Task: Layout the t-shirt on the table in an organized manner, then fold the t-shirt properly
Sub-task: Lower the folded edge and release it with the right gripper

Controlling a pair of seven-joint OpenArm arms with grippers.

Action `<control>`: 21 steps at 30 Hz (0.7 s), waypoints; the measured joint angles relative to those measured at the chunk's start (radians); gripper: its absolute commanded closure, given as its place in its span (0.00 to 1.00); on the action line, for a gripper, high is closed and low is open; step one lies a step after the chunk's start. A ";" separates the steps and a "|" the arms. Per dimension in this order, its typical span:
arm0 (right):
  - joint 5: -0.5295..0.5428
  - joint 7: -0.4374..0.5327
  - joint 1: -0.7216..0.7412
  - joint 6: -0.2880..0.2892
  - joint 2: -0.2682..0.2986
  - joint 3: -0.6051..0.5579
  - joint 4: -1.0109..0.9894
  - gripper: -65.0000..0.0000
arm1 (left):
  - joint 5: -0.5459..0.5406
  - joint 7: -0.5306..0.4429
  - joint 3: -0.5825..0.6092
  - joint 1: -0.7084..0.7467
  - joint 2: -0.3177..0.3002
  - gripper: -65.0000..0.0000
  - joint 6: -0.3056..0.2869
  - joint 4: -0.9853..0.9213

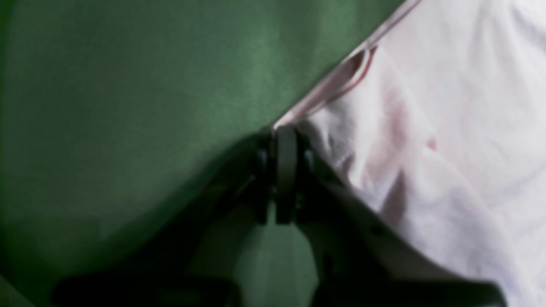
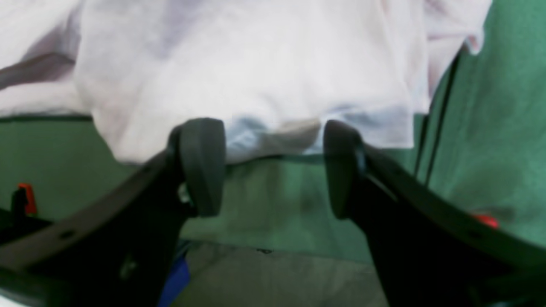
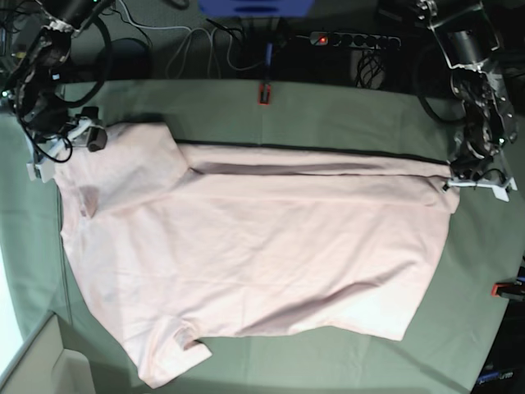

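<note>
The pale pink t-shirt (image 3: 246, 246) lies spread wide across the green table (image 3: 328, 111), plain side up, with one sleeve at the front left. My left gripper (image 3: 451, 179) is at the shirt's far right corner. In the left wrist view the left gripper (image 1: 283, 134) is shut on the hem corner of the t-shirt (image 1: 448, 128), down on the table (image 1: 128, 106). My right gripper (image 3: 78, 135) is at the shirt's far left end. There the right gripper (image 2: 273, 166) stands open, its pads (image 2: 202, 166) either side of the edge of the t-shirt (image 2: 256, 76).
A red clamp (image 3: 264, 93) sits on the table's back edge and another red clamp (image 3: 506, 288) at the right edge. Behind the table are a power strip (image 3: 353, 38) and cables. A white block (image 3: 49, 361) stands at the front left corner.
</note>
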 measured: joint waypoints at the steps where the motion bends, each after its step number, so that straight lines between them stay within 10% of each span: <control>1: -0.002 0.000 0.002 0.000 0.010 0.000 -0.014 0.43 | 0.000 0.000 0.000 0.000 0.000 1.00 0.000 0.000; 10: -0.001 0.097 0.003 0.000 0.018 -0.003 -0.108 0.47 | 0.000 0.000 0.000 0.003 0.000 1.00 0.000 0.003; 17: -0.005 0.093 0.021 0.000 0.018 -0.003 -0.108 1.00 | 0.000 0.000 0.000 0.003 0.000 1.00 0.000 0.003; 21: 0.003 0.094 0.043 0.000 0.019 -0.006 -0.106 1.00 | 0.000 0.000 0.000 0.004 0.000 1.00 0.000 0.003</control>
